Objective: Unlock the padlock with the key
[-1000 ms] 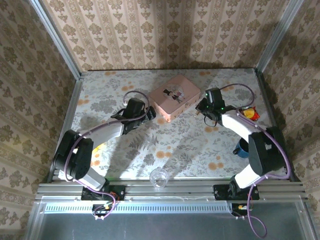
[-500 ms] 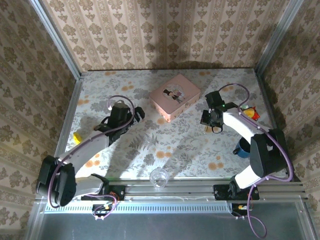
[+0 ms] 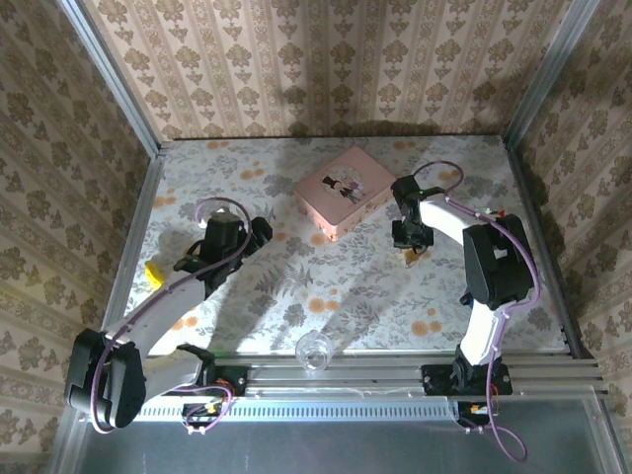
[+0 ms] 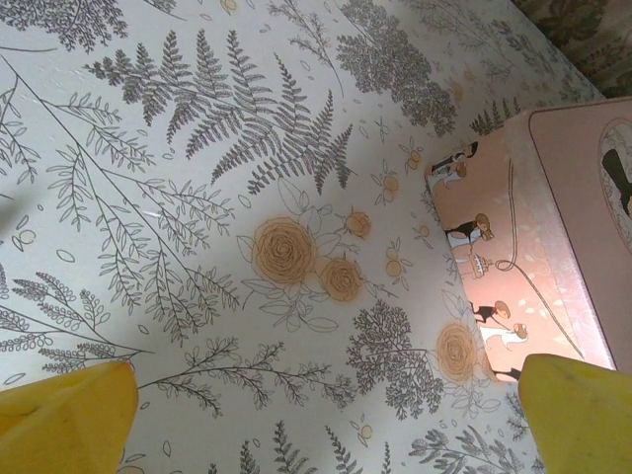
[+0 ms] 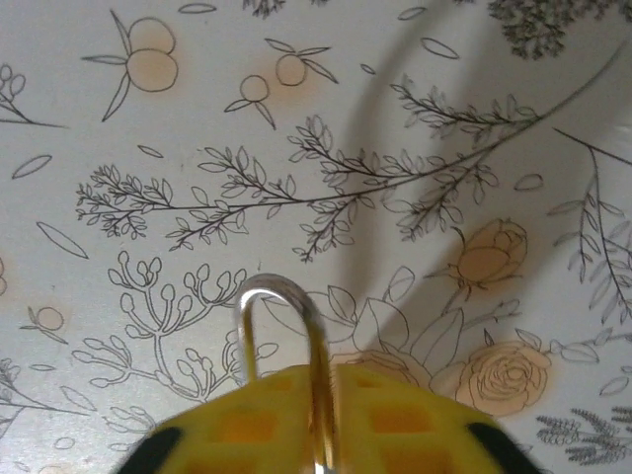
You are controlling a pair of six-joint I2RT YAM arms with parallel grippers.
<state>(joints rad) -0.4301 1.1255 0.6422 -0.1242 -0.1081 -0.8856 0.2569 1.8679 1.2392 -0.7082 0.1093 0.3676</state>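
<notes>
**Brass padlock held by its shackle, right half of the table**

Nearest, at the middle of the near edge of the table (image 3: 395,321), a glass (image 3: 316,351) stands well apart from the work. Farther in, toward the left edge, the left gripper (image 4: 324,415) is held over the patterned top, its jaws wide apart and nothing between them.

Toward the right edge, about midway between near and far, the right gripper (image 5: 318,427) is pointed down. The padlock (image 3: 410,257) is seen just beneath it. One leg of the silvery shackle (image 5: 282,301) runs between the yellow pads (image 5: 232,427), which stand close together about it. This is judged a clamp on the padlock, though how firm cannot be told. The key cannot be made out.

The padlock is judged small, rigid, dense for its size and not fragile. A round polished shackle is likely to slip or swivel between pads, letting the body swing. A steadier hold would be had across the flat faces of the body, with the keyhole end left free. The key is expected to be thin, light and awkward to lift, and is best taken by its head.

Farthest, the box (image 3: 346,190) lies near the far edge, just left of the right gripper.
</notes>
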